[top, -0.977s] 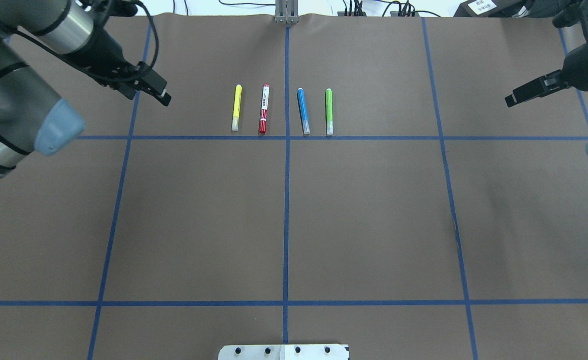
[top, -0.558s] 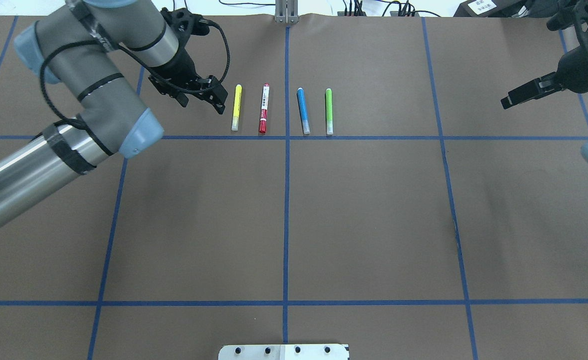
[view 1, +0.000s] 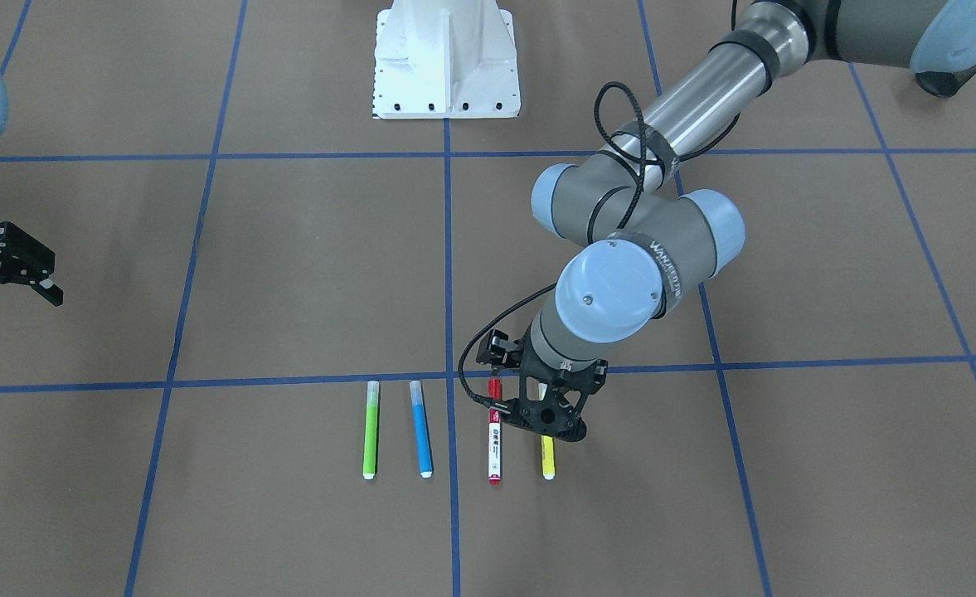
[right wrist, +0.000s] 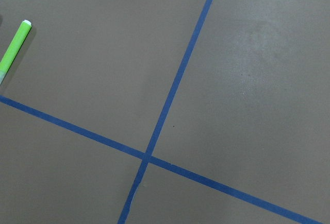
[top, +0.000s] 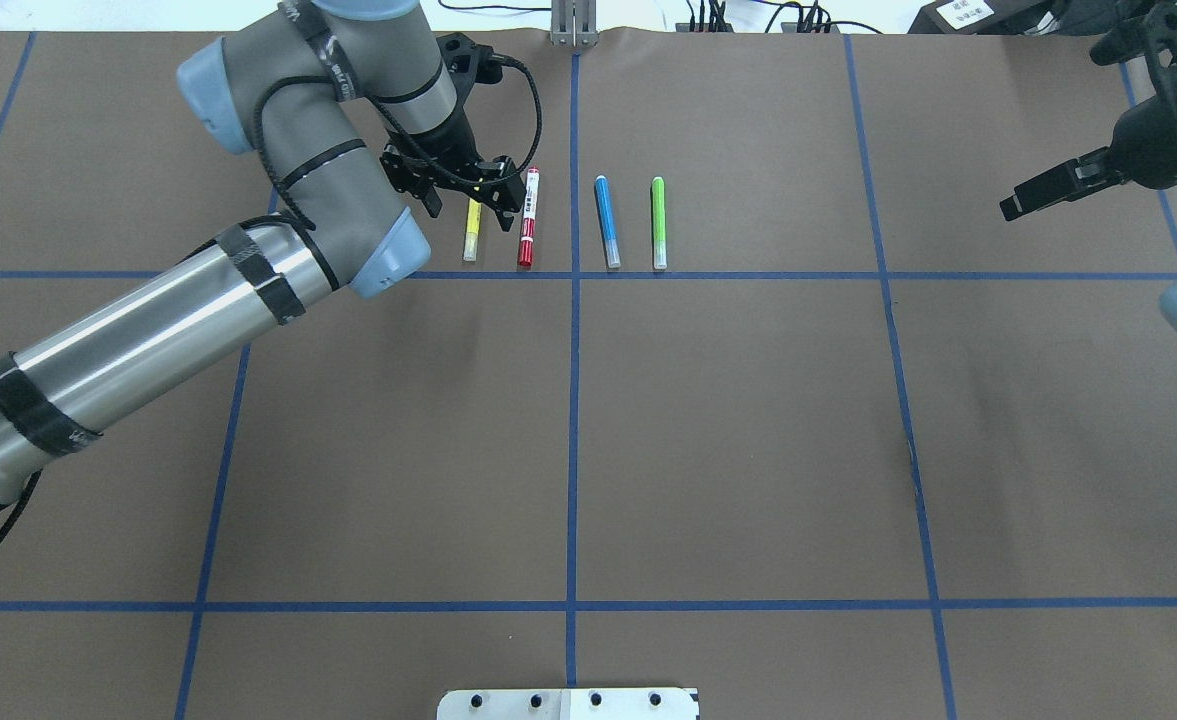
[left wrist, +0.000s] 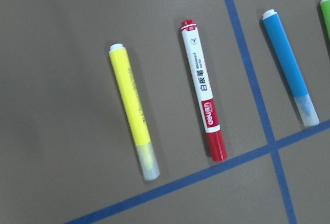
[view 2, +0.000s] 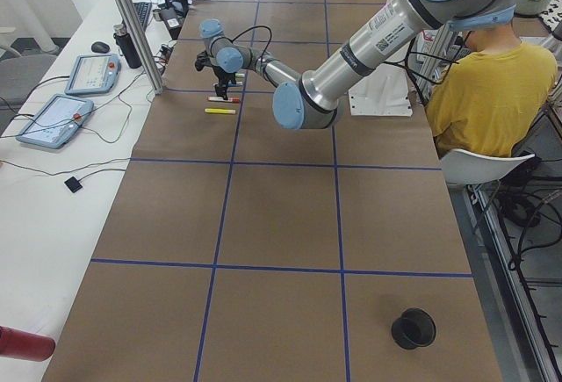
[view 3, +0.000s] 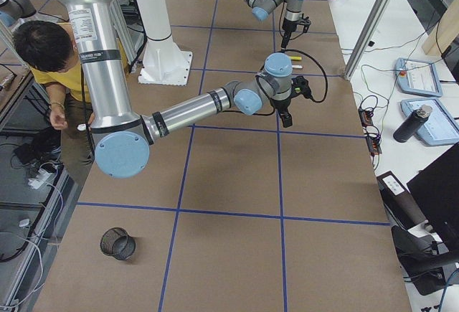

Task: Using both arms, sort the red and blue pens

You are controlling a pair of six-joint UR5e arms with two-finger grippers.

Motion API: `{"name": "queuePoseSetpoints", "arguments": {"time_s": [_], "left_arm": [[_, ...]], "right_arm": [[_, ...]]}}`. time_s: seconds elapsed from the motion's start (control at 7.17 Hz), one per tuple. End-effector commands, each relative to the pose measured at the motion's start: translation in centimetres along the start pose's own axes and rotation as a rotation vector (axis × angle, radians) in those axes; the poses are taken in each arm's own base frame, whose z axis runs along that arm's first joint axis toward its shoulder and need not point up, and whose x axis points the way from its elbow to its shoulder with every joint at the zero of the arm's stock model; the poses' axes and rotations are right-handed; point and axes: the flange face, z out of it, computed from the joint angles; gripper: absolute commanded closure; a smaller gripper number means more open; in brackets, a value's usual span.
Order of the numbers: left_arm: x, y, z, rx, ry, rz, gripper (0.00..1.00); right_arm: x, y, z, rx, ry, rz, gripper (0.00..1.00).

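The red marker (top: 528,217) lies on the bench, its long axis pointing away from the robot. The blue marker (top: 606,222) lies parallel, just across the tape line. The left pincer (top: 470,200), spread wide, hangs over the yellow marker (top: 470,235), with the red marker just to its right. The right pincer (view 1: 11,315), also spread, is well apart.

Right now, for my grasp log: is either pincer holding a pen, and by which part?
Nothing is held. The left pincer hangs open above the red pen and yellow pen, both lying free; the right pincer is open and empty.
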Motion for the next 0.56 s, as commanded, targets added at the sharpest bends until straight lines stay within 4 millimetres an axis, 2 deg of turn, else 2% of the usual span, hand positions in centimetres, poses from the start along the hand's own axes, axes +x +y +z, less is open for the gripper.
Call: {"name": "queuePoseSetpoints", "arguments": {"time_s": [0.0, 0.14, 0.28, 0.42], "left_arm": [[1.6, -1.4, 3.9, 0.021, -0.055, -0.017, 0.02], [3.4, -0.4, 5.3, 0.012, -0.056, -0.023, 0.03], [6.0, 0.4, 5.6, 0.006, -0.040, -0.042, 0.11], [7.8, 1.1, 5.9, 0.003, -0.028, -0.055, 0.31]], "right_arm": [[-0.1, 0.0, 0.2, -0.004, -0.001, -0.001, 0.00], [-0.2, 0.0, 0.2, -0.003, -0.002, -0.003, 0.00], [-0.2, 0.0, 0.2, -0.003, -0.002, -0.003, 0.00], [-0.2, 0.0, 0.2, -0.004, -0.002, -0.004, 0.00]]}}
